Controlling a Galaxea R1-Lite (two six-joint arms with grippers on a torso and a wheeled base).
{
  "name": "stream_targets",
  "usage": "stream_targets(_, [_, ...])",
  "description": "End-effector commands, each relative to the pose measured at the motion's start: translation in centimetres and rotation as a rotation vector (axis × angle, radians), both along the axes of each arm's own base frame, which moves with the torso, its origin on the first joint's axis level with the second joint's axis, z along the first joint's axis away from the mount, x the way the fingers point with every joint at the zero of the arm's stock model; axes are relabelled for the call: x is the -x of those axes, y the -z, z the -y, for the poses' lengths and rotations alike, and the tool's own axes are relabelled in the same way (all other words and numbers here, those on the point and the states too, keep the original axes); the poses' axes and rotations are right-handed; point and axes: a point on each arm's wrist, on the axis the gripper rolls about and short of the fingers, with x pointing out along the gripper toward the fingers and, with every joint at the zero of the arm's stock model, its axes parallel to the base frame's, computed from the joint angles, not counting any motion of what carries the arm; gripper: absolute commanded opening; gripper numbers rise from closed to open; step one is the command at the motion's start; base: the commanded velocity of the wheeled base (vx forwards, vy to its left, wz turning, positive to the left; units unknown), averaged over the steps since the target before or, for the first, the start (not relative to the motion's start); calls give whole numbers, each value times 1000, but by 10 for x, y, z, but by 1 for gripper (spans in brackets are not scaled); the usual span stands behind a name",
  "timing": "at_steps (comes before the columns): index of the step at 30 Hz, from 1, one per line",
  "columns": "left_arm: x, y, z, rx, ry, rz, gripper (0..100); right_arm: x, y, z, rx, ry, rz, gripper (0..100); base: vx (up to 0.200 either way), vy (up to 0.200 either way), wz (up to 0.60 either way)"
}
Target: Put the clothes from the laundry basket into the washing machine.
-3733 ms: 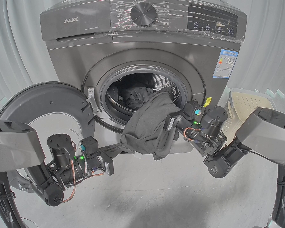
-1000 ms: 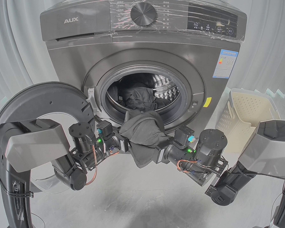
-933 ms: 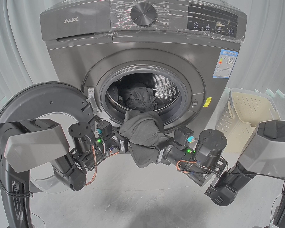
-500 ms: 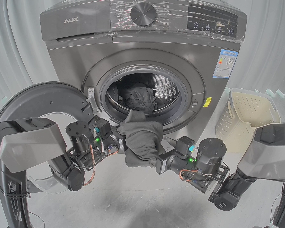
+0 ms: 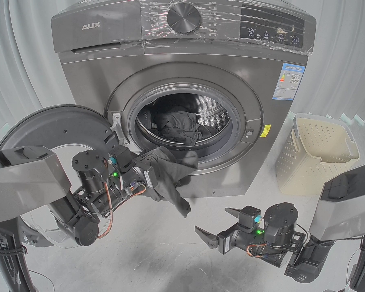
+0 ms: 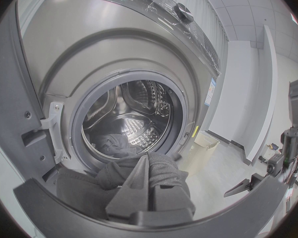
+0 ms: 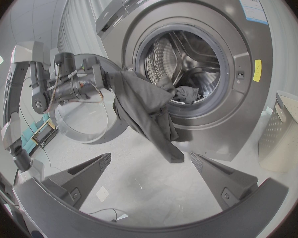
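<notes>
Dark garment [image 5: 171, 174] in left gripper [image 6: 148, 173], seemingly against washing machine [image 5: 109, 76] rim

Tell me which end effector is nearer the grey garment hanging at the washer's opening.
Left. The left end effector is shut on the garment in front of the washing machine; the right end effector is open, low over the floor, clear of it.

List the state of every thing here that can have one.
Washing machine door: open, swung wide.
Drum: dark clothes inside.
Left gripper: shut on the grey garment.
Grey garment: one end at the drum's rim, the rest hanging outside.
Right gripper: open, empty, low.
Laundry basket: upright, no clothes visible inside.
</notes>
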Motion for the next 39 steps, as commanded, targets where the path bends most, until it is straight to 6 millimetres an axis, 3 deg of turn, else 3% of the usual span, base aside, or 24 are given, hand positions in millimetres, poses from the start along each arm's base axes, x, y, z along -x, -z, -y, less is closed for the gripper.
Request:
stream_targets(1, [20,-17,-9,19,5,7,0,8,9,9,37,13,-45,100,0,0,0])
stream_targets(14, [72,-32,-15,11,64,-20,0,-9,-7,34,-60,197,-41,100,0,0,0])
stream_targets(19, [80,-34,-19,9,47,-20,0,-12,-17,45,-75,242,-15,100,0,0,0])
stream_targets(29, [88,-24,-28,-23,8,-64,0,-23,-17,60,-62,356,0,100,0,0,0])
stream_targets(39, [90,-19,-25,-35,20,-85,0,-23,-16,61,-59,359,-1,100,0,0,0])
